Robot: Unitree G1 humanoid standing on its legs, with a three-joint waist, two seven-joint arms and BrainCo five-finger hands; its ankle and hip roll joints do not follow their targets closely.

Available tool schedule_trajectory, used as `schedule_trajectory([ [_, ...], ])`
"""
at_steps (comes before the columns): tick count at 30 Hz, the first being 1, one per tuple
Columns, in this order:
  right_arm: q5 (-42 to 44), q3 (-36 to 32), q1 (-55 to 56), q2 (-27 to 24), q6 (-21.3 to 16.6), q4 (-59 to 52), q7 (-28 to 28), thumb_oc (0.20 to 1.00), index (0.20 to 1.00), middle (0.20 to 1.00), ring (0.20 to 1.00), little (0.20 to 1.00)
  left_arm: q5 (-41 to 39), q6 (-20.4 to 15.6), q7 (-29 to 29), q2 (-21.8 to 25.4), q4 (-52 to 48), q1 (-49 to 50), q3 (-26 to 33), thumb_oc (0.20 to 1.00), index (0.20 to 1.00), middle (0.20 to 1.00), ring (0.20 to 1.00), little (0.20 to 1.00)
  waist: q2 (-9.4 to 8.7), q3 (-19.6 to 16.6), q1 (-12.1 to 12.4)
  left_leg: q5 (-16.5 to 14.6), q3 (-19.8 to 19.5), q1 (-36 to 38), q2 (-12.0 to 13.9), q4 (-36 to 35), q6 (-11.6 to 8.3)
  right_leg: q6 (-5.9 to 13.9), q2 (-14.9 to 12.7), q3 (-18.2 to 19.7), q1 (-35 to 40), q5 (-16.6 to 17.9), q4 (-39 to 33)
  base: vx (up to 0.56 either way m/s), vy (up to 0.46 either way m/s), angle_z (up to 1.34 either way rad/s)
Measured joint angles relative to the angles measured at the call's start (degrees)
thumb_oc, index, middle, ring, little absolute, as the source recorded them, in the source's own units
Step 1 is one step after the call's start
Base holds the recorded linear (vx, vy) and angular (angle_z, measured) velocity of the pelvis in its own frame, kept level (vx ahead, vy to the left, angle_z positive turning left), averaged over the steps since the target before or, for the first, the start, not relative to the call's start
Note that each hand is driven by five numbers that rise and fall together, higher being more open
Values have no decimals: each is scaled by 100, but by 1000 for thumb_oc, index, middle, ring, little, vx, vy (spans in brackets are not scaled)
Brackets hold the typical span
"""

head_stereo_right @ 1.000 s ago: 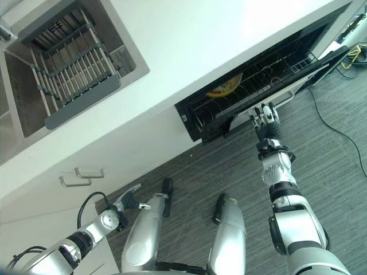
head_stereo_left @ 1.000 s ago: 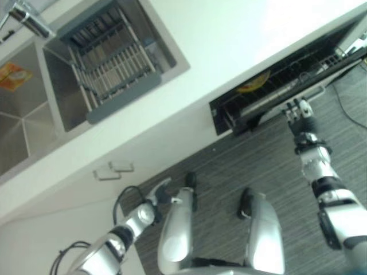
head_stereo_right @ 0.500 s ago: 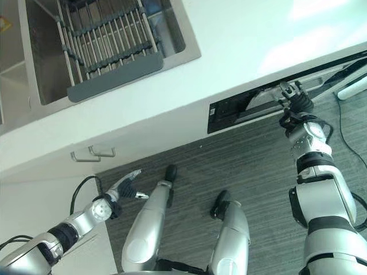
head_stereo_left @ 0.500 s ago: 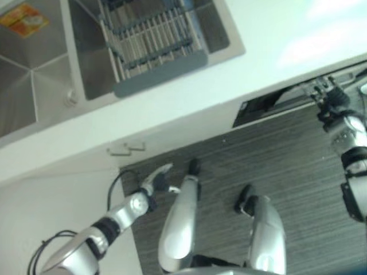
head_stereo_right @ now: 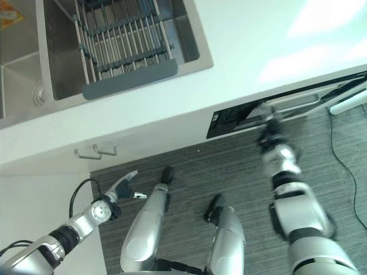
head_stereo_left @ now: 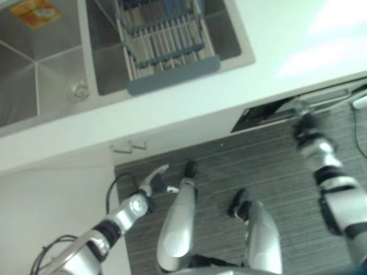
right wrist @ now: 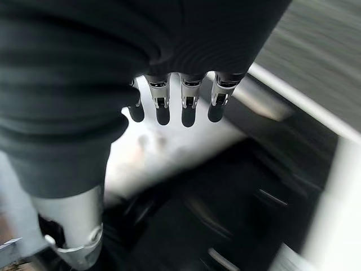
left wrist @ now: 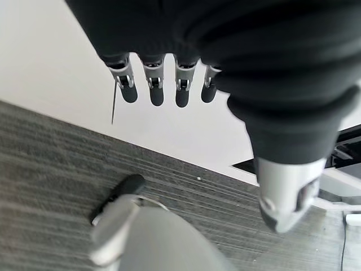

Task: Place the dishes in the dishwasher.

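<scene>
My right robot hand, fingers straight and holding nothing, moves quickly at the dishwasher door's near edge. The dishwasher's long axis runs left to right under the counter. My left robot hand hangs loosely open, well apart at the far left.

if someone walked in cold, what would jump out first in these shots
The right hand reaches to the nearly closed dishwasher door under the white counter, its fingers straight. Farther along the counter, a grey slatted drying rack sits in the steel sink. The left hand hangs open low beside the white cabinet front.
</scene>
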Motion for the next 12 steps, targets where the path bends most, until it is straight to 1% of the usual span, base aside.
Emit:
schedule_trajectory([
  [1, -4, 31, 405, 321, -1, -157, 55, 1000, 1000, 1000, 1000, 1000, -256, 28, -94, -177, 193, 66, 139, 1000, 1000, 1000, 1000, 1000, -8, -2, -57, -12, 64, 159, 12, -25, 18, 5, 6, 4, 181, 2, -83, -42, 38, -6],
  [2, -4, 94, 899, 592, -68, -597, 50, 1000, 1000, 1000, 1000, 1000, -515, 27, -312, -421, 430, 155, 578, 1000, 1000, 1000, 1000, 1000, -21, -6, -123, -34, 171, 369, 35, -110, 44, 36, 25, 18, 401, 23, -220, -20, 46, -16],
  [3, -7, 265, 1375, 688, -117, -873, 60, 1000, 1000, 1000, 1000, 1000, -657, 33, -438, -612, 622, 289, 864, 1000, 1000, 1000, 1000, 1000, -36, -17, -195, -32, 279, 632, 47, -229, 45, 75, 50, 53, 632, 93, -384, -9, 49, -23],
  [4, -6, 298, 1627, 714, -163, -900, 41, 1000, 1000, 1000, 1000, 1000, -718, 20, -507, -606, 652, 411, 843, 1000, 1000, 1000, 1000, 1000, -76, -114, -322, -45, 335, 716, 64, -274, 62, 93, 70, 80, 722, 130, -506, 82, 26, -38],
  [6, -12, 194, 2268, 598, -421, -1004, -14, 1000, 1000, 1000, 1000, 1000, -961, 59, -834, -554, 584, 749, 854, 1000, 1000, 1000, 1000, 1000, -233, -474, -599, -63, 523, 990, 146, -555, 111, 141, 198, 230, 967, 312, -949, 127, 14, -42],
  [7, -36, 138, 2715, 464, -499, -997, 42, 1000, 1000, 1000, 1000, 1000, -1040, 65, -924, -551, 522, 930, 882, 1000, 1000, 1000, 1000, 1000, -330, -779, -701, -53, 658, 1231, 188, -784, 127, 126, 238, 321, 1129, 360, -1177, 155, 9, -37],
  [8, -79, 18, 3061, 380, -524, -991, 170, 1000, 1000, 1000, 1000, 1000, -1105, 59, -991, -555, 492, 1129, 916, 1000, 1000, 1000, 1000, 1000, -353, -1030, -751, -26, 724, 1493, 192, -1011, 155, 128, 282, 329, 1369, 405, -1400, 120, 5, -38],
  [9, -107, -58, 3433, 292, -532, -807, 247, 1000, 1000, 1000, 1000, 1000, -1102, 64, -1035, -557, 520, 1307, 905, 1000, 1000, 1000, 1000, 1000, -400, -1387, -894, -25, 809, 1695, 213, -1208, 157, 125, 324, 368, 1549, 446, -1640, 125, 11, -34],
  [10, -112, -96, 3779, 188, -517, -594, 348, 1000, 1000, 1000, 1000, 1000, -1091, 63, -1056, -565, 607, 1430, 907, 1000, 1000, 1000, 1000, 1000, -415, -1736, -919, -10, 917, 1916, 231, -1442, 179, 156, 372, 444, 1709, 493, -1846, 100, 10, -35],
  [11, -110, -128, 3885, 178, -497, -471, 360, 1000, 1000, 1000, 1000, 1000, -1091, 65, -1055, -565, 624, 1491, 910, 1000, 1000, 1000, 1000, 1000, -415, -1870, -973, -3, 971, 2013, 245, -1542, 181, 169, 406, 465, 1784, 518, -1949, 95, 15, -34],
  [12, -121, -153, 3966, 193, -474, -274, 404, 1000, 1000, 1000, 1000, 1000, -1090, 63, -1058, -570, 652, 1519, 909, 1000, 1000, 1000, 1000, 1000, -401, -2024, -1061, 23, 1039, 2114, 273, -1622, 173, 238, 441, 485, 1859, 602, -2075, 98, 16, -27],
])
